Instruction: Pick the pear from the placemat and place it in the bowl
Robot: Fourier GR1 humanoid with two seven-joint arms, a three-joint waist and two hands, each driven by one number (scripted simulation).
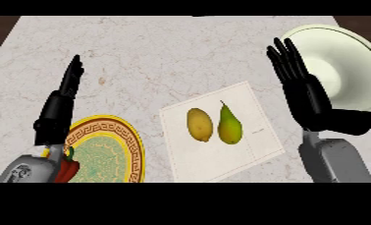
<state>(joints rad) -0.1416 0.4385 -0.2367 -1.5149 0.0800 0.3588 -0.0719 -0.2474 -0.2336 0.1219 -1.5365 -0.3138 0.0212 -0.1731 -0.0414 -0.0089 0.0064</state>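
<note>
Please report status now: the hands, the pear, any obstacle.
Left hand, right hand open. Pear on placemat, potato beside. Bowl behind right hand.

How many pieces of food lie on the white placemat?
2. The pear lies near the middle of the placemat; a yellow potato-like item lies just to its left, apart from it. Nothing there seems hidden.

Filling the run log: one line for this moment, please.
pear: on placemat, untouched | bowl: empty | left robot hand: open | right robot hand: open
</note>
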